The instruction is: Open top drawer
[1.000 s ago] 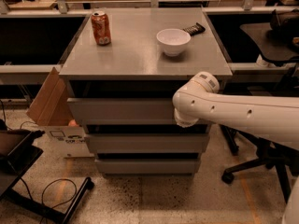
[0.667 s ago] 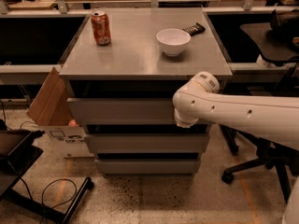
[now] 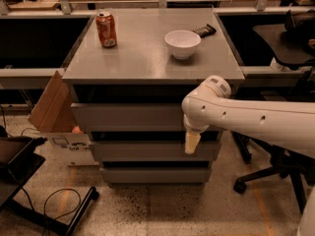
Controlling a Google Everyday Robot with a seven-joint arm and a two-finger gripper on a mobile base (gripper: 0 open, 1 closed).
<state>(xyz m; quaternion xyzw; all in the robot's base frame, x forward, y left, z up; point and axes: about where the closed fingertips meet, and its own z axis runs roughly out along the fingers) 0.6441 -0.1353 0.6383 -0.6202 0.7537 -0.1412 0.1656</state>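
Note:
The top drawer (image 3: pixel 128 117) is the uppermost of three grey flat fronts on the cabinet, just under the grey top (image 3: pixel 147 58). A dark gap shows between the cabinet top and this front, and the drawer's inside is hidden. My white arm (image 3: pixel 256 124) reaches in from the right. Its rounded wrist covers the right end of the top drawer front. My gripper (image 3: pixel 192 141) shows only as a cream tip hanging below the wrist, in front of the gap above the middle drawer front (image 3: pixel 142 150).
A red soda can (image 3: pixel 106 29), a white bowl (image 3: pixel 182 43) and a dark flat object (image 3: pixel 204 31) stand on the cabinet top. A cardboard box (image 3: pixel 51 113) leans at the cabinet's left. An office chair (image 3: pixel 275 171) stands at the right and a black stand with cables (image 3: pixel 29 181) at the lower left.
The arm and drawer fronts stay nearly where they were. A cream tip now hangs lower below the wrist than before.

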